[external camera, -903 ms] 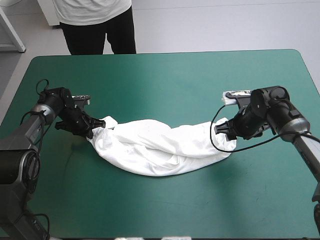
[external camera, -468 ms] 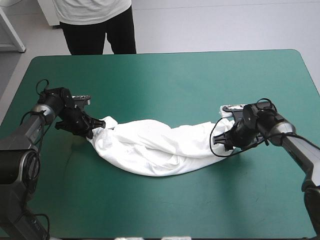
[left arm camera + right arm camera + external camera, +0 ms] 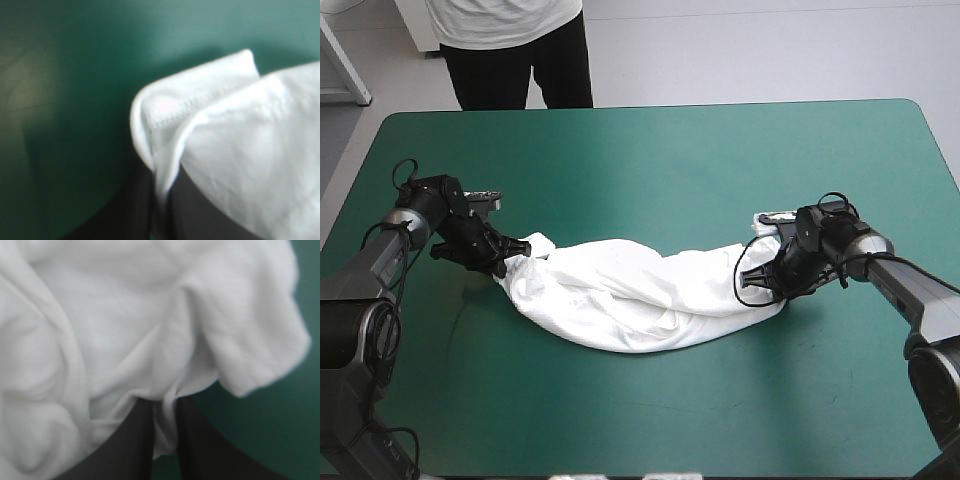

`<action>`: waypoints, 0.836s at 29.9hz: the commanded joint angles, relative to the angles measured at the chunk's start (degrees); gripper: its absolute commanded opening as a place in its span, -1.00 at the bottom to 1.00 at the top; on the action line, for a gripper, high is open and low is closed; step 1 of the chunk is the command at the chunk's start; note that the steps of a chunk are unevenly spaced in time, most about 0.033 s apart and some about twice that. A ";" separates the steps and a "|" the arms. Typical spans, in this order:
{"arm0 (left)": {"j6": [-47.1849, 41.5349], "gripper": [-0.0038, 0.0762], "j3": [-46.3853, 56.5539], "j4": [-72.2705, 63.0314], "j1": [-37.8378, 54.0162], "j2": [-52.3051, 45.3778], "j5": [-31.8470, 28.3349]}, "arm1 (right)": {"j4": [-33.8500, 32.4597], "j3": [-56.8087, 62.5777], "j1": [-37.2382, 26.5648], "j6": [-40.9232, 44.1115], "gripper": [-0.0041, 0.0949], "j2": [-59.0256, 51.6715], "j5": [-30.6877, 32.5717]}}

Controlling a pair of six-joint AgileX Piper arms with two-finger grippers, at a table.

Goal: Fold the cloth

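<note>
Left gripper (image 3: 512,262), right gripper (image 3: 758,276) both clamped on T-shirt (image 3: 630,290) ends; T-shirt lies rumpled across teal-green cover (image 3: 670,160).

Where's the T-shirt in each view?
High: T-shirt lies stretched across mid-table between left gripper and right gripper.
Left wrist: a hemmed edge of it is pinched between the fingers, cover beyond.
Right wrist: crumpled white ahead of the gripper, a fold pinched between its fingers.
Shared landmark: the teal-green cover beside the shirt's pinched end.
</note>
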 commanded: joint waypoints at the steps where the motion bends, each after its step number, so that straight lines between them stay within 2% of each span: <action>1: 0.50 -0.93 -0.77 -1.87 0.03 -1.59 1.03 | 0.43 0.17 0.03 -0.82 -0.95 0.39 -0.46; 7: 1.78 -0.93 -0.87 -3.81 0.03 -6.42 3.50 | 0.38 -0.38 0.03 -0.82 -0.95 -4.28 1.71; 16: 1.78 -0.93 -1.89 -6.01 0.03 -23.72 6.89 | 0.38 -10.56 0.03 -3.03 -0.95 -19.90 8.69; 21: 1.78 -0.93 -8.63 -8.16 0.03 -32.41 8.83 | -0.22 -20.69 0.03 -3.19 -0.95 -25.12 12.19; 25: 1.43 -0.93 -19.03 -8.77 0.03 -35.76 10.11 | -0.36 -30.45 0.03 -3.55 -0.95 -26.91 14.71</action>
